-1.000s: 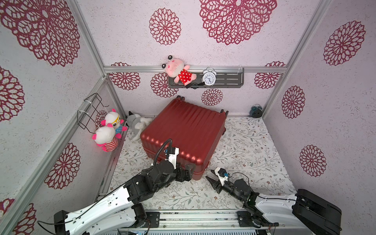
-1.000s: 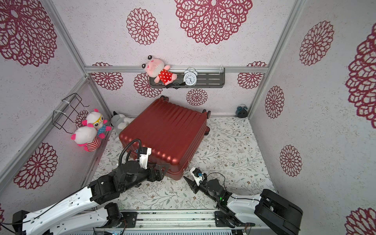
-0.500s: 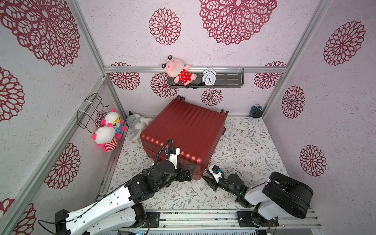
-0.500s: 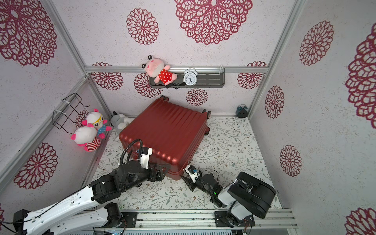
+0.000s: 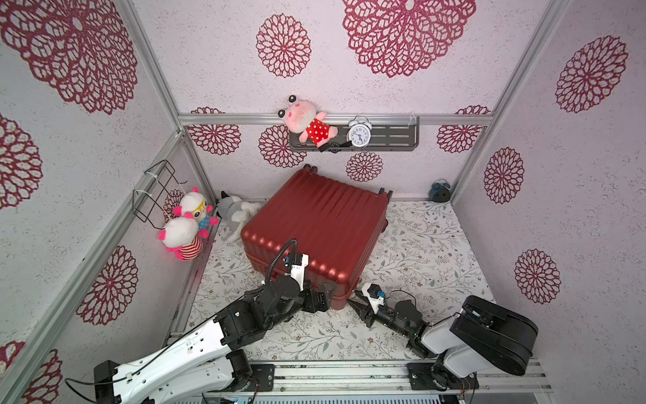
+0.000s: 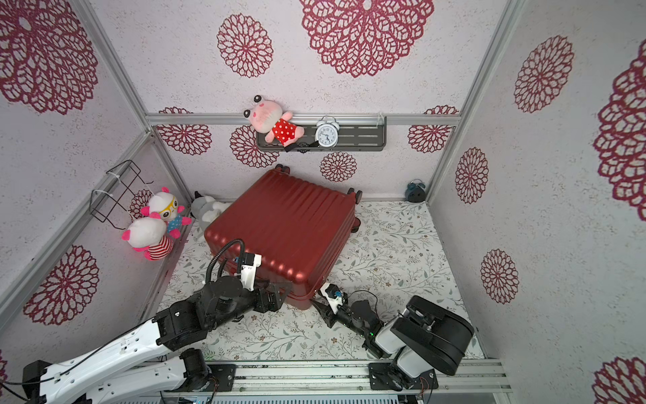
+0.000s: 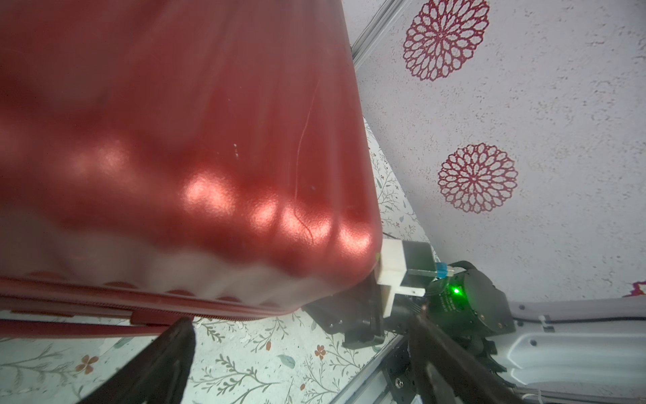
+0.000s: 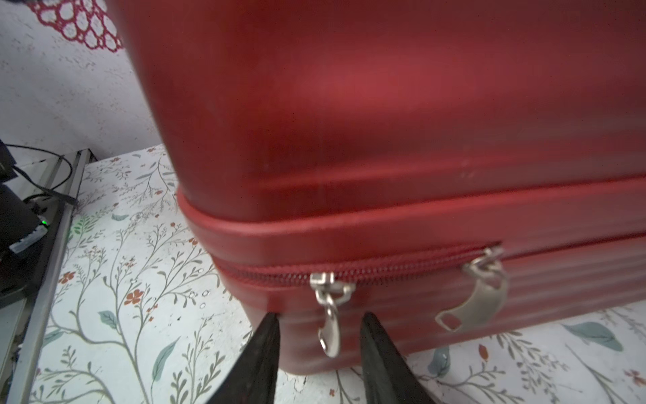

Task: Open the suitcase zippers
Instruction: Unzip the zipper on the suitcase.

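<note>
Two silver metal pulls are hanging from the thin dark red zipper track (image 8: pixel 384 269), which is running along the side seam of the large glossy red hard-shell suitcase (image 5: pixel 314 224). The suitcase is lying flat on the floral-patterned desk (image 5: pixel 419 252), with one near corner turned toward both arms, so the seam is being presented low and side-on.

The right arm's fingers (image 8: pixel 258 356) are being held at that corner, partly released. The nearer pull (image 8: pixel 330 325) is dangling in the gap between them and is not yet being pinched. The placement is judged to be a line-up for clenching on this tab. The farther pull (image 8: pixel 479 297) is being left alone just along the track.

The left arm's fingers (image 7: pixel 164 356) are being held fully released and are grasping nothing. They are sitting high beside the front wall of the case, well above the seam. This is probably so the shell can be steadied when the slider is dragged. No part of the track is seen to be opened.
</note>
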You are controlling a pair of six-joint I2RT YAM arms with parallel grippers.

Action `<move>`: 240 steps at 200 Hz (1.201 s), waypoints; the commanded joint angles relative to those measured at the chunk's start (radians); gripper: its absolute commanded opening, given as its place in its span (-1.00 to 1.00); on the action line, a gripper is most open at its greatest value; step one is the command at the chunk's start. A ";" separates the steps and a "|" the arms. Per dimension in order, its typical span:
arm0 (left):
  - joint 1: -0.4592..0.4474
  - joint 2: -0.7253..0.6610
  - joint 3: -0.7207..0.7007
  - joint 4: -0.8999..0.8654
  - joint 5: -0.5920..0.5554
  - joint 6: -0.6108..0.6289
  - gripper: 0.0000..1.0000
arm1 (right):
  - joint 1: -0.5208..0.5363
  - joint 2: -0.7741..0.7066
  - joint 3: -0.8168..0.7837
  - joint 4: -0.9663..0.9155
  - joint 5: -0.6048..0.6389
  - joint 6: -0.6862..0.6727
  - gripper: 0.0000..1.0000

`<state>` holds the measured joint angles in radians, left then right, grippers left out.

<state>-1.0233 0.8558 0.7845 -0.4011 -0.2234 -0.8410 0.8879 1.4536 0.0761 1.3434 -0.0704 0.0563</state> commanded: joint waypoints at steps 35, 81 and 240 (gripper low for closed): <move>-0.010 -0.011 -0.001 0.016 -0.010 -0.007 0.96 | -0.003 -0.058 0.045 -0.050 -0.020 -0.022 -0.29; -0.012 -0.006 0.001 0.016 -0.004 -0.010 0.96 | -0.003 -0.003 0.045 0.006 -0.029 -0.009 -0.49; -0.011 0.070 0.018 0.049 0.010 0.012 0.96 | 0.214 -0.273 0.087 -0.493 0.181 -0.046 -1.00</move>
<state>-1.0233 0.9058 0.7845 -0.3923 -0.2192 -0.8402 1.0294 1.2404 0.1303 0.9676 0.0669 0.0349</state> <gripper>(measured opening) 0.980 0.056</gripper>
